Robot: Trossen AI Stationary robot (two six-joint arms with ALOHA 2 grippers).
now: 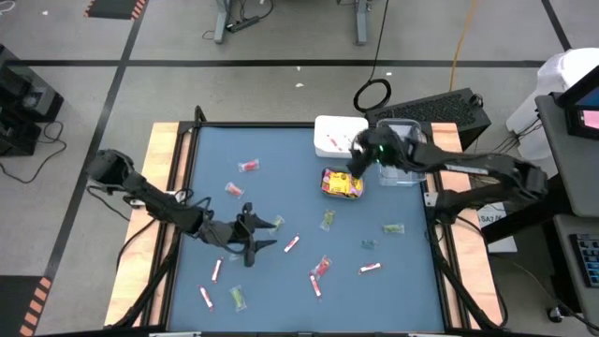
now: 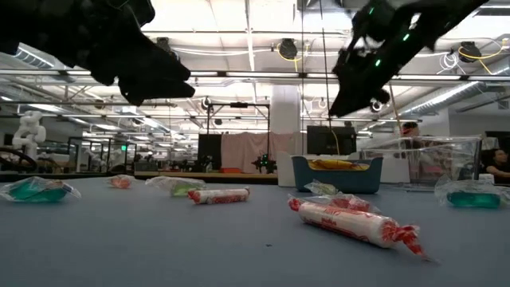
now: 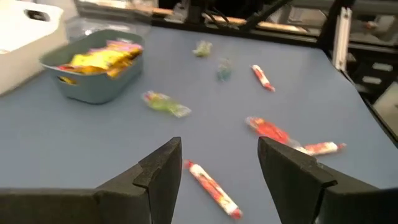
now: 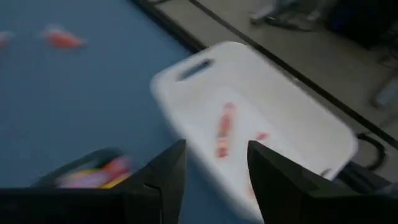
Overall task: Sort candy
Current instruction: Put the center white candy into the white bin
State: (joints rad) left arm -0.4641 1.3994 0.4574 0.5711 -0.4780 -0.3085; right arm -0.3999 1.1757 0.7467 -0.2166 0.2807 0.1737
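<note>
High view, left gripper [image 1: 265,233]: over the table's left half, loose candy all round it.
High view, right gripper [image 1: 357,157]: at the white tray [image 1: 329,142], beside the teal bin [image 1: 343,184] of yellow packets.
High view, count: about four sticks [image 1: 292,244], some five green pieces, three red on the mat [image 1: 281,271].
Low view: stick lies nearest, long axis across; both arms hang above.
Left wrist view, left gripper [image 3: 221,163]: jaws parted, empty; a stick [image 3: 213,188] lies just ahead between them, slanted to the gap. Left arm is nearer.
Right wrist view, right gripper [image 4: 214,163]: jaws apart, holding nothing; two sticks lie in the tray beyond.
</note>
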